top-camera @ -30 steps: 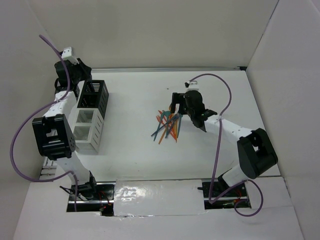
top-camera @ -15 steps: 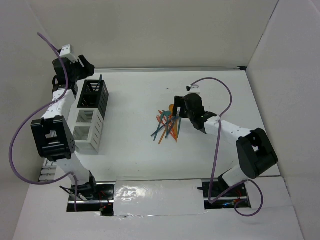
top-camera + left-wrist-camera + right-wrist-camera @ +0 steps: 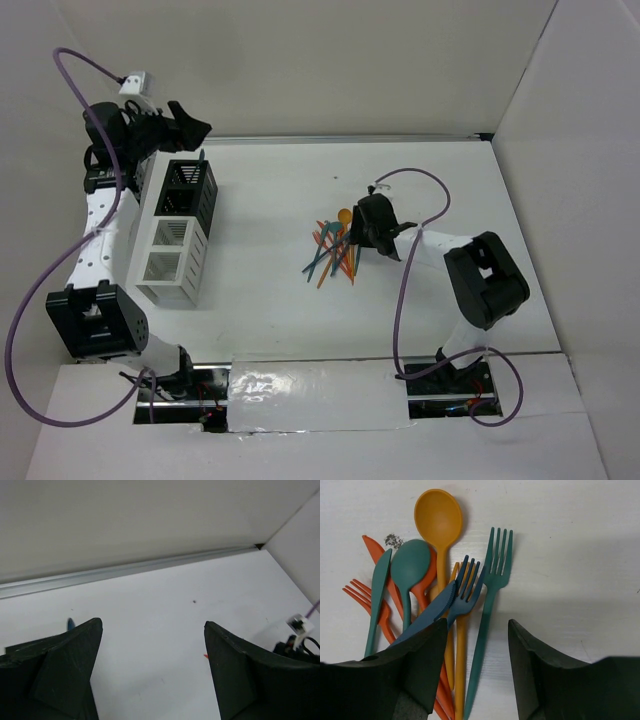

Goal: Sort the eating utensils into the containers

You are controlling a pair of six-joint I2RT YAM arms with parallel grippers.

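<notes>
- Bright, even white light throughout; glare patches on the glossy white strip (image 3: pixel 300 392) at the table's near edge.
- A soft grey shadow lies right of the sharply focused teal plastic fork (image 3: pixel 492 595).
- The black gripper fingers (image 3: pixel 415 680) close to the lens are dark and slightly blurred.

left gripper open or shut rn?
Open. Left wrist view shows the left gripper with its fingers wide apart, only bare table between them.
</notes>
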